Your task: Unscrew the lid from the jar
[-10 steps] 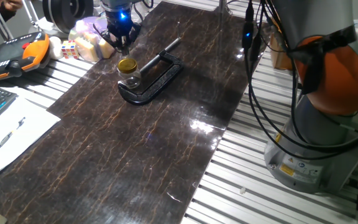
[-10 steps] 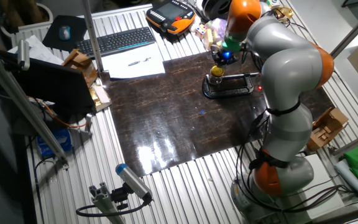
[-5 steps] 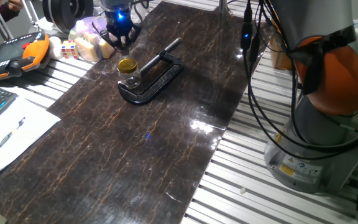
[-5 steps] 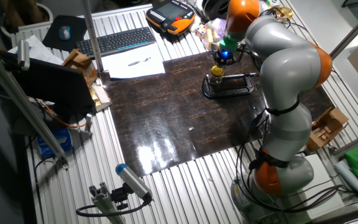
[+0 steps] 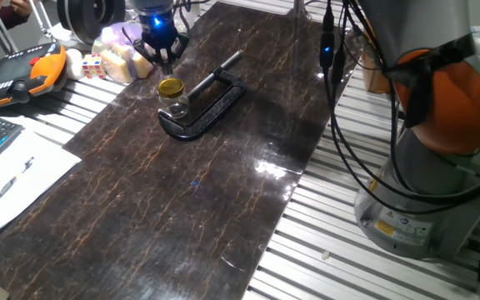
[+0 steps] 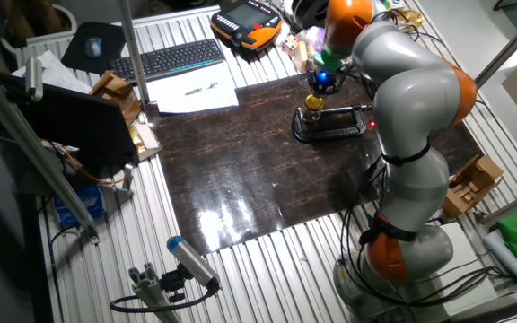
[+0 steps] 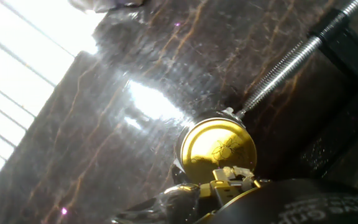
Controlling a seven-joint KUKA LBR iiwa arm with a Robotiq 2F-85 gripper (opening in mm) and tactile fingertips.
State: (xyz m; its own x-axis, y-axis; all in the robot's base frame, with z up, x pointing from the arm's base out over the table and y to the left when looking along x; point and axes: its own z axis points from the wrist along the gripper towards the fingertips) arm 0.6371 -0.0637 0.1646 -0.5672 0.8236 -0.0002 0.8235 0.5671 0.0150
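The small clear glass jar [image 5: 174, 103] stands on the dark table, held between the jaws of a black C-clamp [image 5: 209, 107]. The gold-yellow lid [image 5: 170, 86] sits on top of the jar. My gripper [image 5: 162, 60] hangs just above and slightly behind the lid, apart from it, and nothing shows between its fingers. In the other fixed view the gripper [image 6: 319, 87] is right over the lid [image 6: 313, 100]. The hand view looks down on the lid [image 7: 219, 148] with the clamp's screw [image 7: 284, 67] pressing on the jar. The fingers show at the bottom there.
An orange-black handset [image 5: 19, 75], dice and pale objects [image 5: 119, 57] lie left of the table. Paper [image 5: 11, 179] and a keyboard [image 6: 169, 59] lie on the slatted bench. The arm's base [image 5: 440, 158] and cables [image 5: 340, 125] stand at the right.
The gripper has turned a little in place above the lid. The jar, lid and clamp have not moved.
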